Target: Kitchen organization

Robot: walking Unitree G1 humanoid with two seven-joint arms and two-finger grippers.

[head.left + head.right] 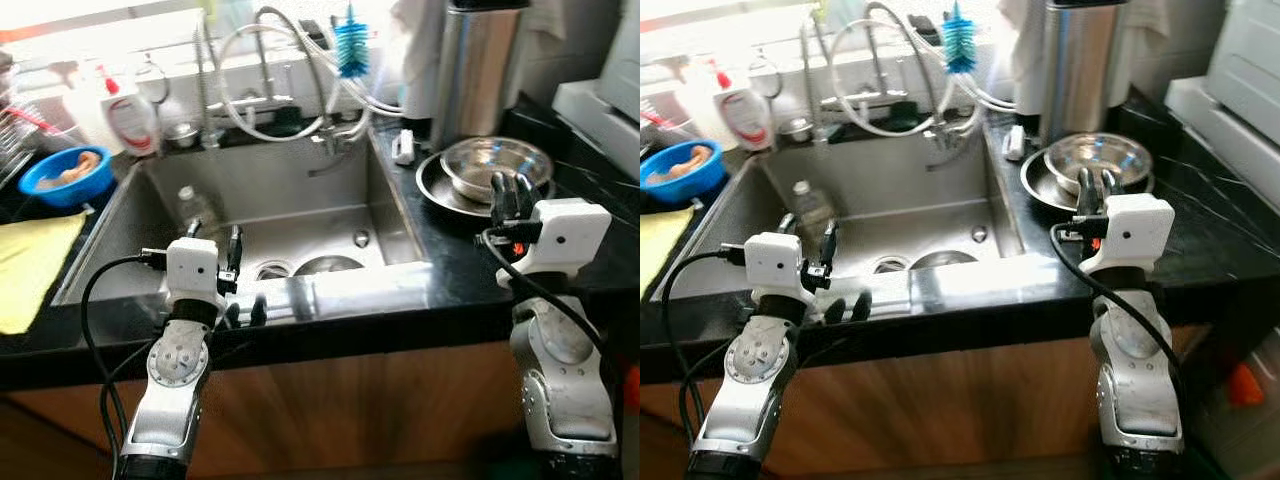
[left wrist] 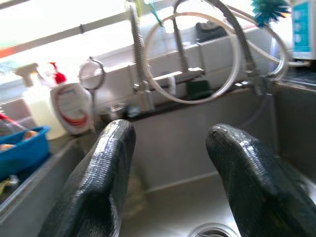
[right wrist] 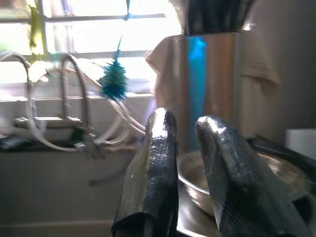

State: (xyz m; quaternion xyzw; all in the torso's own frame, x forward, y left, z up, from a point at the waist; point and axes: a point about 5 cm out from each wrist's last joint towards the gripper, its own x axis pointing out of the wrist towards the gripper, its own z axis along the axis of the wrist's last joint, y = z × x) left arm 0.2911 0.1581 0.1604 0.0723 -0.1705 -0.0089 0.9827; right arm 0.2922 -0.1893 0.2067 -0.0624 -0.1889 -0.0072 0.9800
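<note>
Left gripper (image 1: pixel 244 311) hangs over the sink's (image 1: pixel 300 200) front edge, fingers spread wide, nothing in them. Right gripper (image 1: pixel 510 192) sits by the one steel bowl (image 1: pixel 495 160) on the counter right of the sink, fingers a narrow gap apart, empty. One blue bowl (image 1: pixel 66 175), one soap bottle (image 1: pixel 130 118), one blue brush (image 1: pixel 352 50) behind the tap.

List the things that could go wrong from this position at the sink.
1. The right gripper sits close to the steel bowl stacked on a steel plate; a careless reach could knock the bowl sliding or clattering.
2. The left gripper hangs at the sink's front rim; moving forward low could strike it.
3. Looped hoses crowd the tap and might snag an arm.
</note>
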